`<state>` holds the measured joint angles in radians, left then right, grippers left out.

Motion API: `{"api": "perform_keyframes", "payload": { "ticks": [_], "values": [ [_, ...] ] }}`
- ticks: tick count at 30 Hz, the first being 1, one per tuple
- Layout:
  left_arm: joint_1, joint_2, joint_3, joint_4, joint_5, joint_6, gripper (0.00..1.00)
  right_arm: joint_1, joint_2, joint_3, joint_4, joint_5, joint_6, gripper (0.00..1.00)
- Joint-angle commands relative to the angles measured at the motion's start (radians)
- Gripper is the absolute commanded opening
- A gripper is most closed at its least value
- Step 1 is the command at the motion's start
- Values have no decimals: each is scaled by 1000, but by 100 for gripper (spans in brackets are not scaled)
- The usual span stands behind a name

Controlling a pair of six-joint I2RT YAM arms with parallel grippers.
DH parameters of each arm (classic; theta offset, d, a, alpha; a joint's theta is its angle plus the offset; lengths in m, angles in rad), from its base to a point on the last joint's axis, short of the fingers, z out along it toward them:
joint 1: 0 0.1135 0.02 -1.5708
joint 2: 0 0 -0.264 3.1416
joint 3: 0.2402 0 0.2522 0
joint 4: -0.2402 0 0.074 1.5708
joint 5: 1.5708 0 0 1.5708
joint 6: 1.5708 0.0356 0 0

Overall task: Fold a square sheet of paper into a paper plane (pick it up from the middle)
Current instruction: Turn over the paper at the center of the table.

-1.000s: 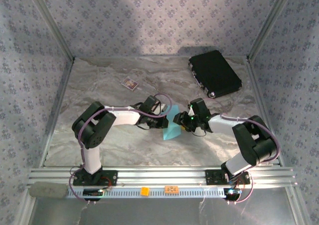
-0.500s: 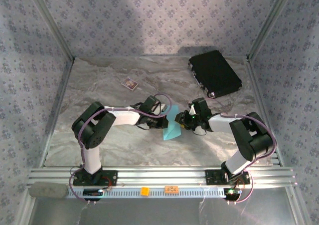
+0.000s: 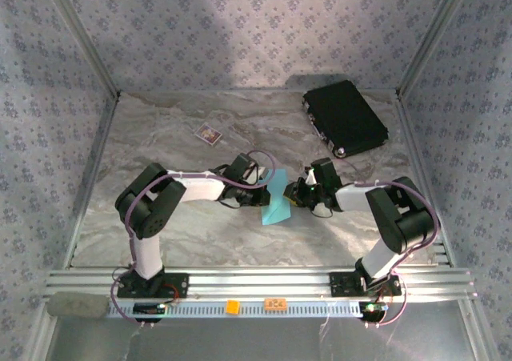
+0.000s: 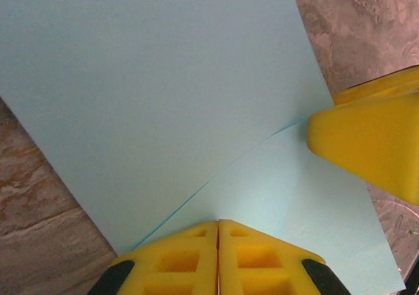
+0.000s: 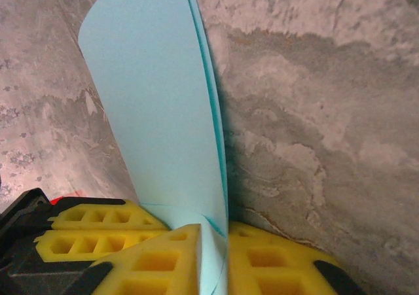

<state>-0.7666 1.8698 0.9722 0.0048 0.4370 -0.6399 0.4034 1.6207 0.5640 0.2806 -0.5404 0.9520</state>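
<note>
The square sheet of paper [image 3: 276, 207], light blue and folded with a crease, is on the marble table between both grippers. My left gripper [image 3: 264, 194] presses down on its left side; in the left wrist view the yellow fingertips [image 4: 218, 224] meet tightly against the sheet [image 4: 163, 79]. My right gripper [image 3: 294, 194] holds the right side. In the right wrist view the paper [image 5: 157, 112] stands on edge and runs down between my right gripper's [image 5: 216, 242] yellow fingers, which pinch it. The right gripper's finger [image 4: 366, 144] touches the sheet's edge in the left wrist view.
A black rectangular case [image 3: 346, 117] lies at the back right of the table. A small dark card with a pale border [image 3: 210, 134] lies at the back left. Metal frame posts and patterned walls bound the table [image 3: 160, 225] on three sides.
The right gripper's jaws have closed onto the paper's right side and its elbow has shifted slightly. The left gripper and the paper have stayed where they were.
</note>
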Motion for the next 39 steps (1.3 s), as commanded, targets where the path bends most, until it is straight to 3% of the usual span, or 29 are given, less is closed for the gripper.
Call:
{"api": "perform_keyframes", "payload": {
  "ticks": [1,10,19,26,32,36,39],
  "values": [
    [-7,-11,-22,-35,1,-3,8,-5,13,-13,24,-26,-4,13],
    [-5,-110,-58,10,-28,-7,19,-15,-85,-7,-69,5,-63,1],
    [-3,-342,-111,-21,-231,35,28,14,-279,123,-477,223,-268,1],
    [3,-511,-195,-41,-449,27,32,109,-360,258,-787,560,-315,1],
    [14,-645,-275,-37,-606,0,46,239,-309,400,-1041,907,-332,1],
    [34,-698,-313,-45,-651,-2,59,334,-245,470,-1148,1138,-285,1],
    [52,-728,-327,-67,-674,-16,64,393,-183,512,-1197,1240,-252,1]
  ]
}}
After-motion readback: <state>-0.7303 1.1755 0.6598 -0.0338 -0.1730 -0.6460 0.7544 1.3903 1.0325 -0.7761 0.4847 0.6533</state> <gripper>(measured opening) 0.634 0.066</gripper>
